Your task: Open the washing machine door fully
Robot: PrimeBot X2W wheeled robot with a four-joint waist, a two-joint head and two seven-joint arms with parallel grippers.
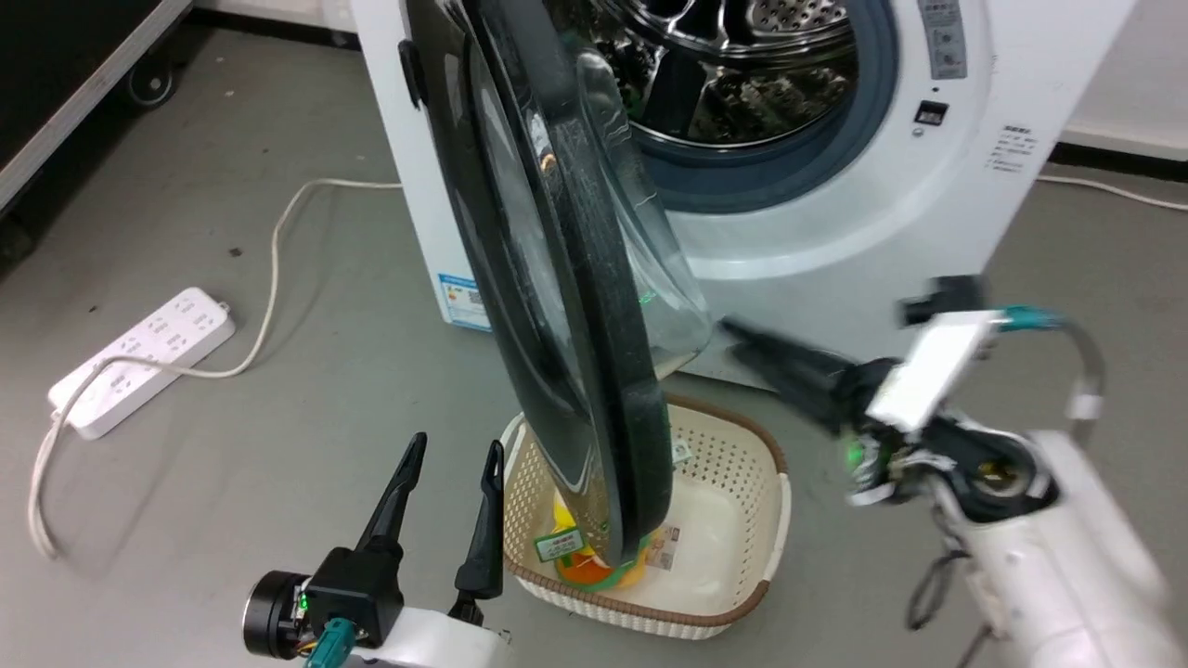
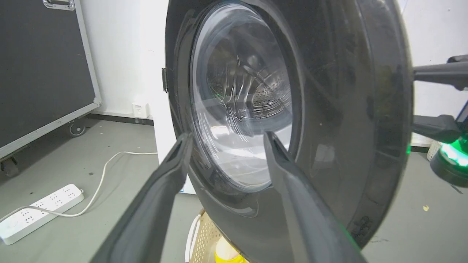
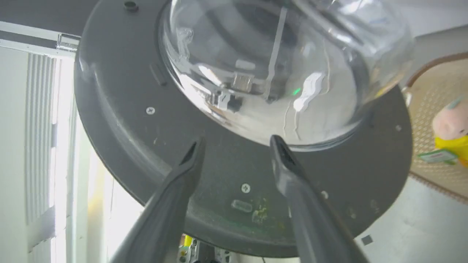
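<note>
Door (image 1: 557,306) is seen about half open, edge-on to the drum (image 1: 742,56) and above the basket (image 1: 775,464). The right gripper (image 1: 733,339) is held spread and empty, aimed at the inner face just beside the glass bowl (image 3: 285,73); contact cannot be told. The left gripper (image 1: 457,443) is parted and empty near the outer face.

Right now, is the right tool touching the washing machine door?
Cannot tell. Head view: the right tool, blurred, ends by the washing machine door; neither contact nor gap is plain.
</note>
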